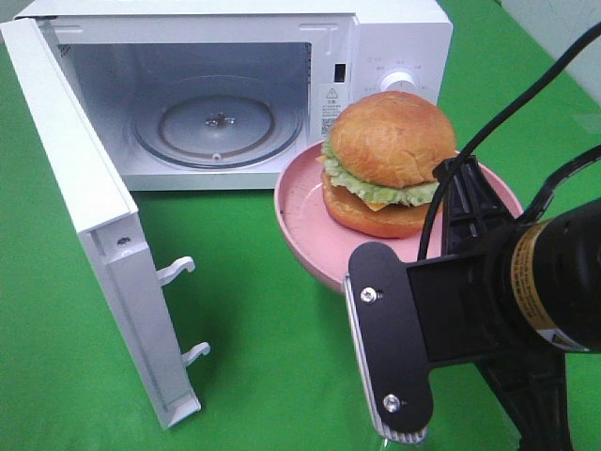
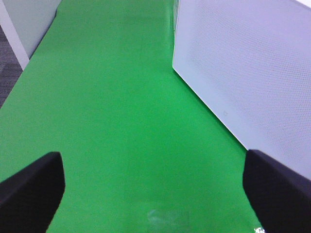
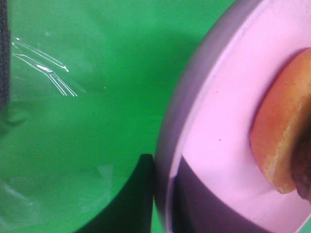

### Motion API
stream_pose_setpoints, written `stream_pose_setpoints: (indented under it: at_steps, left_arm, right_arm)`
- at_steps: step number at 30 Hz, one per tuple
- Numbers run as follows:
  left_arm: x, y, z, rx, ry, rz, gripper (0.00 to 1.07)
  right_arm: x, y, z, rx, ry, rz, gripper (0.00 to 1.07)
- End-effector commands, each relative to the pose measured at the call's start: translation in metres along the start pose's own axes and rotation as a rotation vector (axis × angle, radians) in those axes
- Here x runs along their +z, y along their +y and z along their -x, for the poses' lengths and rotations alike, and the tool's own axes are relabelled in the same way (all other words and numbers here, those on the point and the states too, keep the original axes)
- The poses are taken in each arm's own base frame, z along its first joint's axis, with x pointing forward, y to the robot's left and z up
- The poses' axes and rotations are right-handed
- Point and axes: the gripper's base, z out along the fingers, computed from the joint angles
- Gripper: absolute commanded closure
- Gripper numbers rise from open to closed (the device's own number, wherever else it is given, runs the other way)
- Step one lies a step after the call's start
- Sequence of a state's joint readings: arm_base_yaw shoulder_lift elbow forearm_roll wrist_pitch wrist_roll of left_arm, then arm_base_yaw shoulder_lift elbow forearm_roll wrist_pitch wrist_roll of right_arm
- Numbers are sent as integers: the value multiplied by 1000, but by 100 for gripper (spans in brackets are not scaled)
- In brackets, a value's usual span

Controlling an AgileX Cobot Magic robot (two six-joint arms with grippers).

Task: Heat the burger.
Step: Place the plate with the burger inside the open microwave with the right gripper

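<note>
From the high camera, the white microwave (image 1: 394, 38) fills the top of the frame. Its door (image 1: 84, 188) swings wide to the left, so the glass tray (image 1: 216, 127) inside is easy to reach. The burger (image 1: 390, 160) sits on a pink plate (image 1: 310, 225) at middle right, just in front of the microwave's buttons. The right end effector (image 1: 359, 291), at lower right, is clamped on the plate's near rim. Holding the rim, I think, keeps the food untouched. The plate looks lifted off the green desk (image 1: 263, 357).

The left wrist camera shows the left end effector (image 2: 155, 194) with its two sides far apart, holding nothing. It hangs over the desk beside a white dotted panel (image 2: 243, 73), likely the door. Maybe its job is to shut it.

The right wrist camera shows the plate (image 3: 214, 121) with its rim pinched between dark fingers (image 3: 146, 194). The burger (image 3: 277, 145) is close by on the plate.
</note>
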State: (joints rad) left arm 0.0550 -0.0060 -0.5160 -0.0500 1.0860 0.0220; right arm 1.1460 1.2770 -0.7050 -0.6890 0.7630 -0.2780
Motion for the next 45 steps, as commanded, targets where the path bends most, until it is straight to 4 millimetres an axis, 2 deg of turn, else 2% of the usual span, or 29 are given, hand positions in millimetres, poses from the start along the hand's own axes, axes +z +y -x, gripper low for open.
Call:
stream_pose_setpoints:
  at_steps: [1, 14, 29, 45]
  left_arm:
    - [-2, 0, 0, 2, -28, -3, 16]
    - [-2, 0, 0, 2, -28, -3, 16]
    - [-2, 0, 0, 2, -28, -3, 16]
    - [-2, 0, 0, 2, -28, -3, 16]
  right_arm:
    - [-2, -5, 1, -96, -17, -54, 107]
    - [0, -7, 1, -199, -54, -48, 107]
    - [13, -23, -16, -378, -162, -40, 107]
    - [23, -37, -43, -431, -189, -44, 107]
